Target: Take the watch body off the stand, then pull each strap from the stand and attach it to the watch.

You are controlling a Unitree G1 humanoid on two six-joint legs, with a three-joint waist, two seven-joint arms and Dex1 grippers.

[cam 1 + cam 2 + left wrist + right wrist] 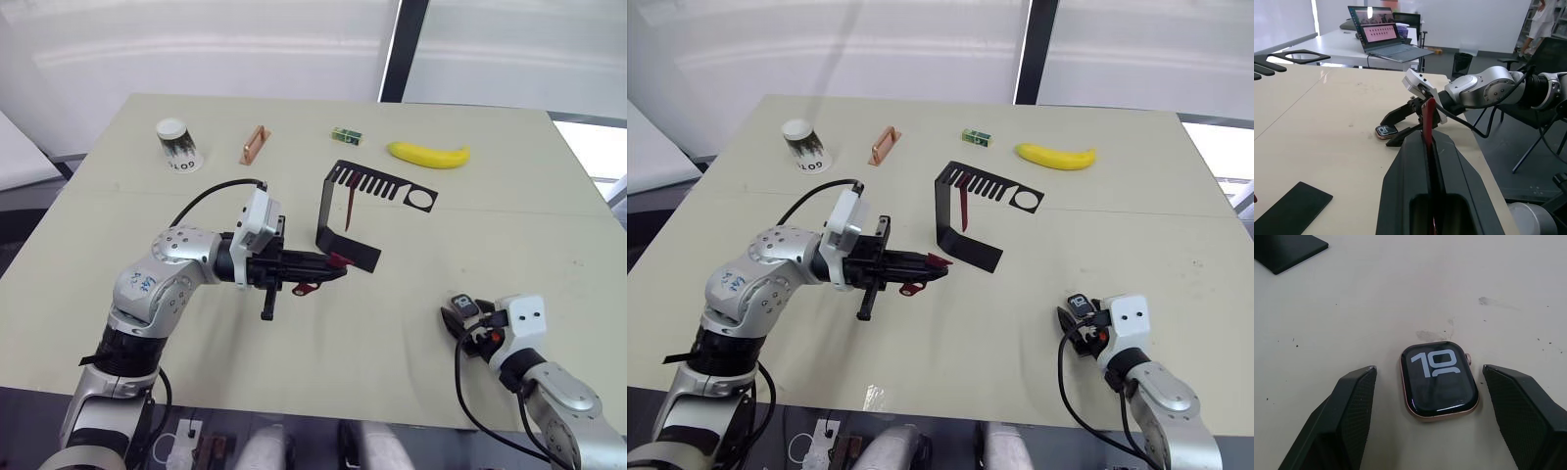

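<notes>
The left gripper [328, 266] extends level across the table [118, 211] toward the foot of the stand [345, 245]. Its two black fingers are pressed together on one dark red strap [1427, 120], which the left wrist view shows pinched edge-on between them with its end projecting past the tips. This orientation likely presents the strap's connector end toward the watch for insertion. A small red piece [305, 290] hangs just below the fingers; what it is cannot be determined.

The stand sits near the table centre, foot flat, upright rising to the slotted top arm with its round hole. The second strap [349, 208] hangs from a slot in the comb, beside the upright, so one strap is not yet pulled.

The watch body [1439, 377] lies flat on the table, screen up, well apart from the stand on the robot's right. It is therefore already off the stand. The right gripper [1428, 418] rests with its fingers spread wide, one on each side of the case and clear of it, holding nothing. This bracketing position suggests readiness to steady the case during attachment.

Along the far edge lie a paper cup [177, 145], a copper-coloured bar [254, 144], a small green box [345, 135] and a banana [428, 154], all clear of the work area.
</notes>
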